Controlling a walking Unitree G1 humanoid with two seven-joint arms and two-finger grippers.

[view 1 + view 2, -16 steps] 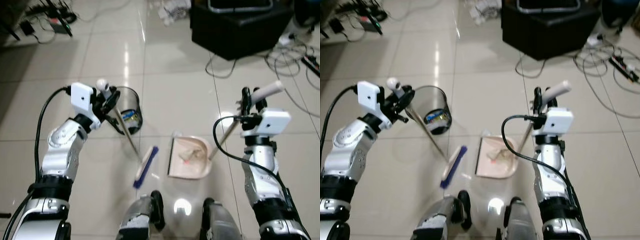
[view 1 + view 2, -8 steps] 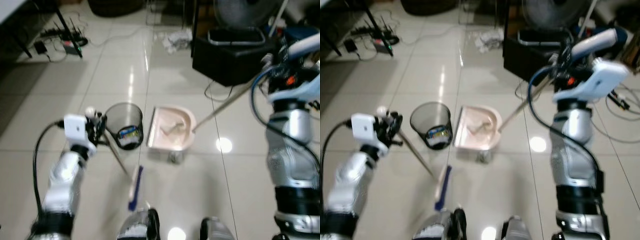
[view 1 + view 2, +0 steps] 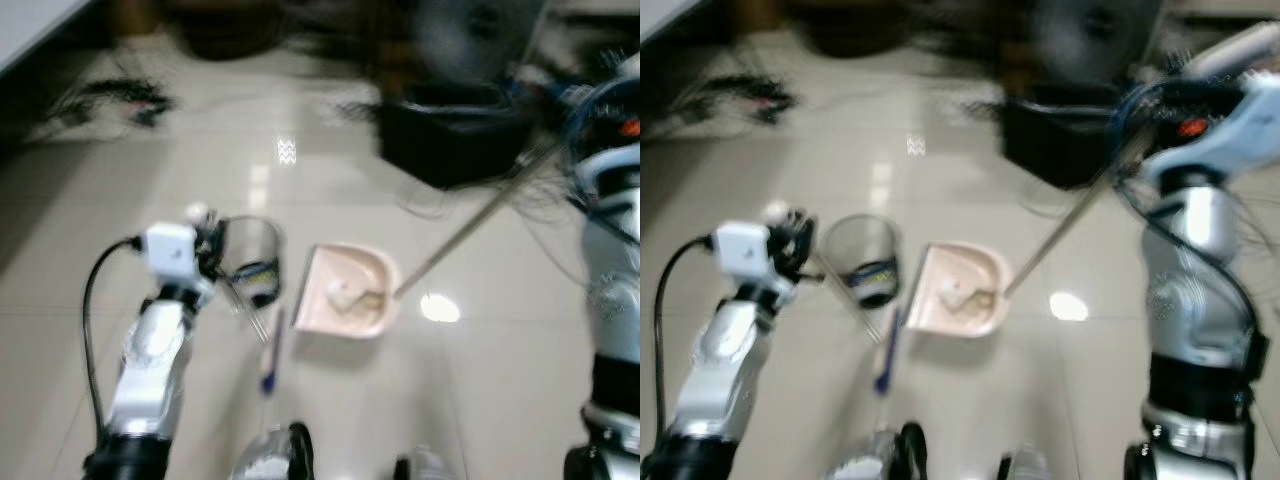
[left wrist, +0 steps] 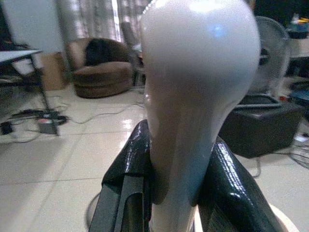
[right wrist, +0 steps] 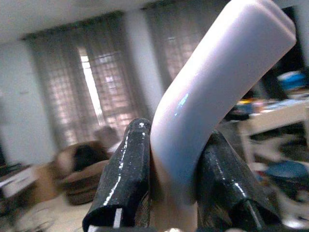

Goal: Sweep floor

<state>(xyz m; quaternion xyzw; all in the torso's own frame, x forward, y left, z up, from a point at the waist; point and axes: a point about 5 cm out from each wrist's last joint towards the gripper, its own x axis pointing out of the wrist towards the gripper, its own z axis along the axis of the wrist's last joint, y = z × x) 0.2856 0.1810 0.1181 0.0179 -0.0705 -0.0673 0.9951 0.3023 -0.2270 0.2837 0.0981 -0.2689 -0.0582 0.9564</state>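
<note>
Left end effector point(image 4: 174, 193) pinches broom handle point(image 4: 198, 96); broom head point(image 3: 270, 350) on floor beside bin point(image 3: 250, 262). Right end effector point(image 5: 169, 188) clamps dustpan handle point(image 5: 212, 92); dustpan point(image 3: 345, 303) w/ debris next to bin.

Right hand point(image 5: 175, 193) gripping dustpan handle point(image 5: 212, 101)

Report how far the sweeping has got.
Done: some litter already lies in the pink dustpan. In hand: the right tool is shut on the dustpan handle, with the pan beside the small bin; the left tool is shut on the broom handle, its brush low by the pan. Left: the pan is not yet emptied into the bin. The head views are blurred.
</note>
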